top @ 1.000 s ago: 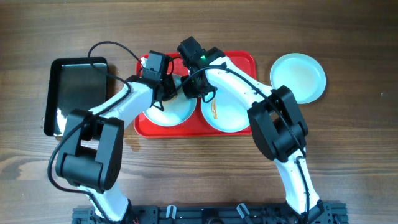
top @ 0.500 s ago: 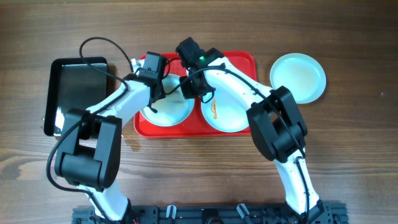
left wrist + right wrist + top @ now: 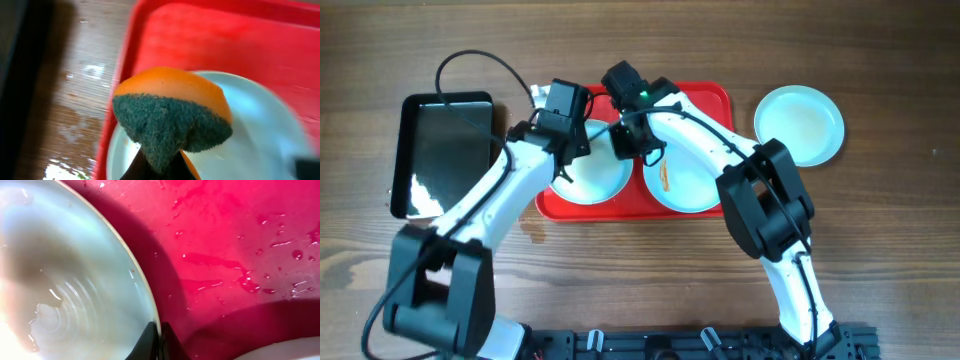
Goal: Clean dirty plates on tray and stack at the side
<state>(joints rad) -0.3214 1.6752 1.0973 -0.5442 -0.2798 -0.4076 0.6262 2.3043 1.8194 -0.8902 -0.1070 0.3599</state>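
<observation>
Gripping a sponge (image 3: 170, 120), our left claw (image 3: 160, 167) hangs over the left plate (image 3: 605, 180) in the red tray (image 3: 715, 100); our right claw (image 3: 160, 340) pinches its rim. The right plate (image 3: 695, 190) lies beside, the third plate (image 3: 800, 125) on the counter (image 3: 880, 250).

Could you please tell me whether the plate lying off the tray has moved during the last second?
No. The plate sits at the same spot just right of the red tray, as in both earlier overhead pictures.

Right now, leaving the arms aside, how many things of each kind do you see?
Plates: 3
Trays: 2, the red tray and the black tray
Sponge: 1
Total: 6
</observation>
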